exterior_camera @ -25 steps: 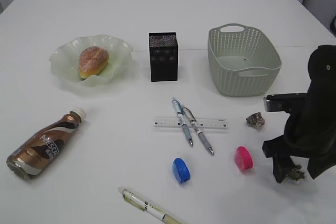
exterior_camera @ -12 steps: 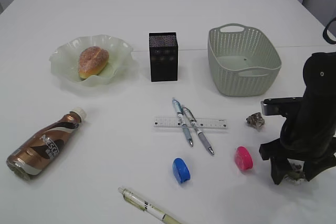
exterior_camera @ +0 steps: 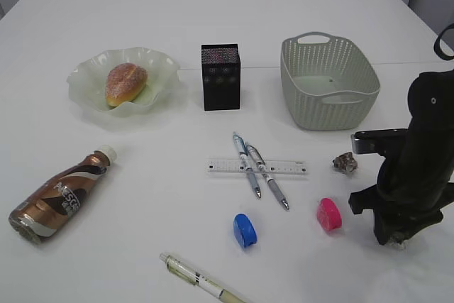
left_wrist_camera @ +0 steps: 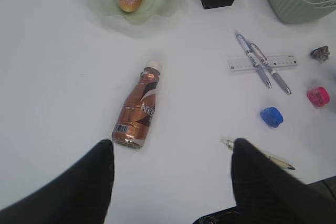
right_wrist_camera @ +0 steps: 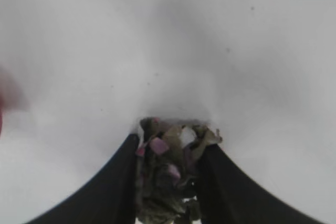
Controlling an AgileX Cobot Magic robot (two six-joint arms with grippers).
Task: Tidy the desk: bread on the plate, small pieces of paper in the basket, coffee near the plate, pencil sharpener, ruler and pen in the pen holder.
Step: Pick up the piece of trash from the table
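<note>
My right gripper (right_wrist_camera: pixel 167 182) has just pinched in on the crumpled paper (right_wrist_camera: pixel 173 174), now wedged btwn my fingers, still down on the table. Basket (exterior_camera: pixel 330 90) sits ahead-left; lift next.

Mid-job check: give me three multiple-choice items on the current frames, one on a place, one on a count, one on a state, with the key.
1. Where is the bread?
A. on the plate
B. in the basket
C. beside the ruler

2. How many pencil sharpeners lie on the table?
A. one
B. two
C. three

3. What is the right gripper doing?
A. hanging open over the pen holder
B. closed around a crumpled paper piece
C. holding the coffee bottle

Key:
1 A, it sits in the plate's hollow.
2 B, one blue and one pink.
3 B, the right wrist view shows paper between both fingers.
</note>
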